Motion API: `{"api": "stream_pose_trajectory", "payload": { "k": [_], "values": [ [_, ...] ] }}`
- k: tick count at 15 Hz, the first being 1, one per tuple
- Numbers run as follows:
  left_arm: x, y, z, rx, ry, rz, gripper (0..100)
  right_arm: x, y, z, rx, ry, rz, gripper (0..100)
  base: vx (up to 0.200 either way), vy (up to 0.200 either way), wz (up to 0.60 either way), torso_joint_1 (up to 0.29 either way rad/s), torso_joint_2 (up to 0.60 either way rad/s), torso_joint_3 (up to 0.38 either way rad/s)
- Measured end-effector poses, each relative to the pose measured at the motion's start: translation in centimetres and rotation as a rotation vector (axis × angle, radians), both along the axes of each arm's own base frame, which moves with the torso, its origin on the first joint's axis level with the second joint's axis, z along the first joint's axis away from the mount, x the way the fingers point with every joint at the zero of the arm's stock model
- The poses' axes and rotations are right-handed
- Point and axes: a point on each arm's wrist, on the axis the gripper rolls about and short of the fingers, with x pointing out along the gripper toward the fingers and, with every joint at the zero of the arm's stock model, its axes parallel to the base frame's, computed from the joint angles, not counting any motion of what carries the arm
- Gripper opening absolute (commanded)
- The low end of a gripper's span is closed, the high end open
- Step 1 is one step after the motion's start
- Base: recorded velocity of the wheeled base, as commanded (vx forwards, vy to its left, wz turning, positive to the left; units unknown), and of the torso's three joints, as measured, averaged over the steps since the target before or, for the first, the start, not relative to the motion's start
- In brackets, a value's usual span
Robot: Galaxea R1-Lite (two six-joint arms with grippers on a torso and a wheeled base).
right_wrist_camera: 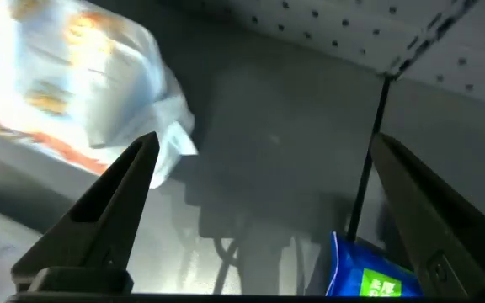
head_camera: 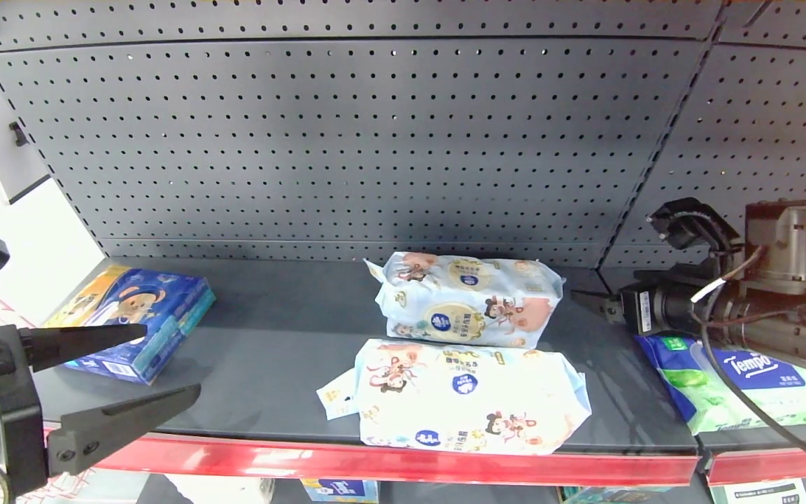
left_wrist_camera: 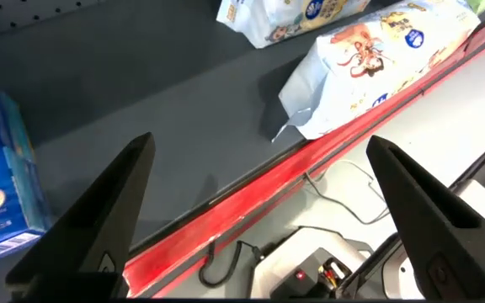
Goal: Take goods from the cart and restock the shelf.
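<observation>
Two pale cartoon-printed soft packs lie mid-shelf, one at the back (head_camera: 469,297) and one by the front edge (head_camera: 469,395). The front pack (left_wrist_camera: 377,59) shows in the left wrist view too. My left gripper (head_camera: 172,358) hangs open at the shelf's front left with nothing between its fingers, just right of a blue box (head_camera: 133,318). In its own view this gripper (left_wrist_camera: 261,141) spans the red shelf lip (left_wrist_camera: 310,160). My right gripper (head_camera: 585,299) is over the shelf to the right of the back pack. It stands open (right_wrist_camera: 263,141) and empty, with the back pack (right_wrist_camera: 74,76) to one side.
A green and blue tissue pack (head_camera: 746,392) lies on the right shelf section under my right arm; its corner (right_wrist_camera: 369,273) shows by the right gripper. A perforated grey back panel (head_camera: 347,140) closes the shelf behind. Bare shelf (head_camera: 277,315) lies between the blue box and the packs.
</observation>
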Motion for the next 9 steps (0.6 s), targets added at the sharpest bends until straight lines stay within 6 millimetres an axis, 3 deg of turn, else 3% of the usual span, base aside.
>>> {"api": "stream_pose_trajectory", "payload": {
  "k": [9],
  "values": [
    [-0.3, 0.1, 0.1, -0.001, -0.013, 0.004, 100, 2.4, 0.8, -0.6, -0.006, 0.018, 0.005, 100, 0.000, 0.000, 0.00, 0.000, 0.00, 0.000]
  ]
}}
